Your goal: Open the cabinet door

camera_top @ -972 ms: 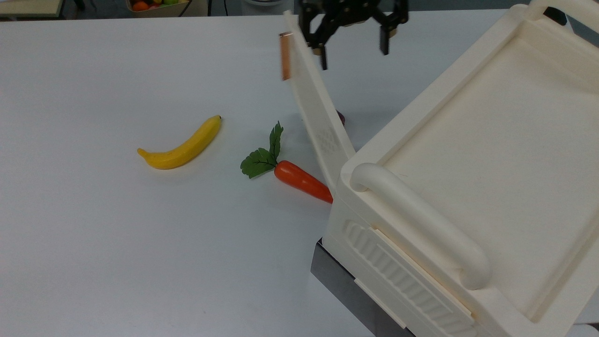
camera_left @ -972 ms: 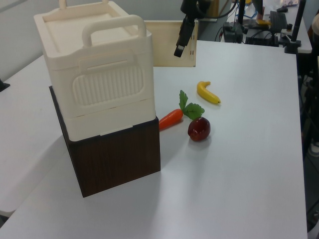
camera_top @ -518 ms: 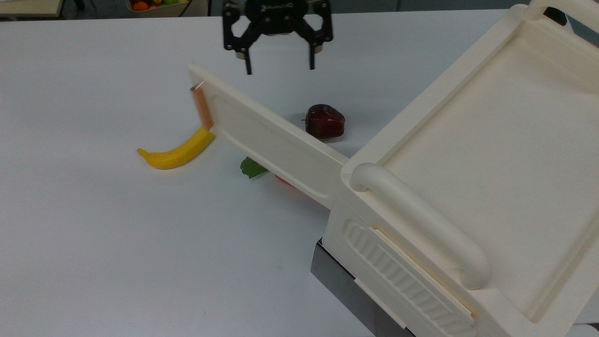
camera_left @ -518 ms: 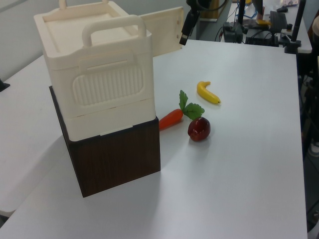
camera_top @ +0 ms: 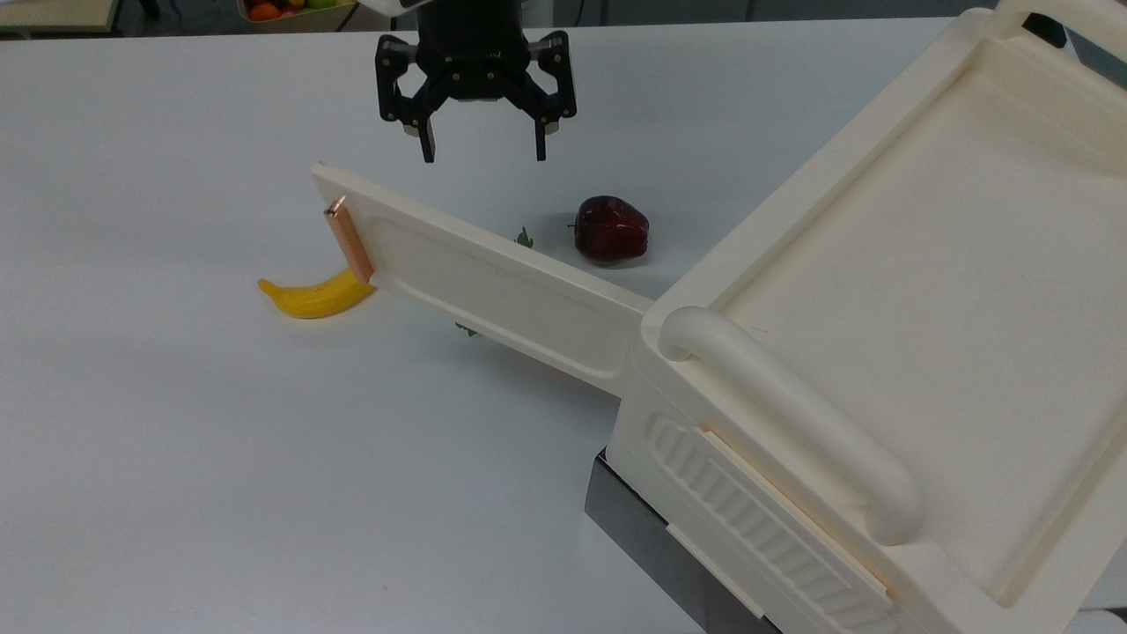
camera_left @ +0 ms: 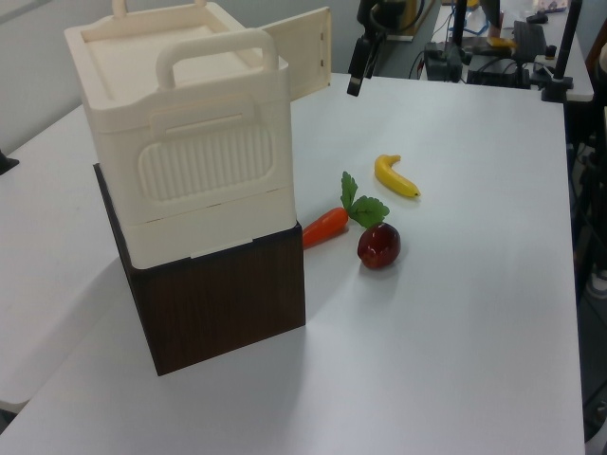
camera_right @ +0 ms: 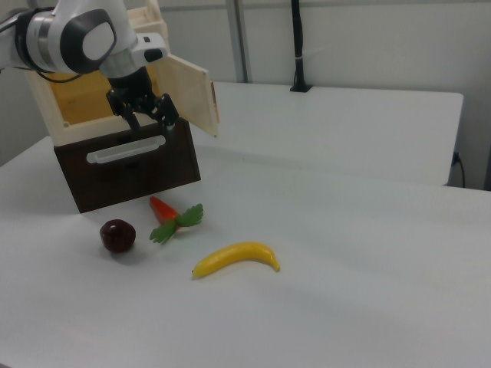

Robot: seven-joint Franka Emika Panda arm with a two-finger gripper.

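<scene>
The arm reaches in from the top view's upper edge, its black pincer pointing down with the fingers spread apart and nothing between them, hanging just beyond the free end of the cabinet door. That door, a flat cream plastic panel with a recessed centre and a copper-coloured strip at its end, stands swung wide out from the cabinet, a boxy cream unit with a rounded bar handle, ribbed side and dark wood-grain base. On the smooth white tabletop lie a curved yellow banana, a glossy dark red apple and a carrot.
</scene>
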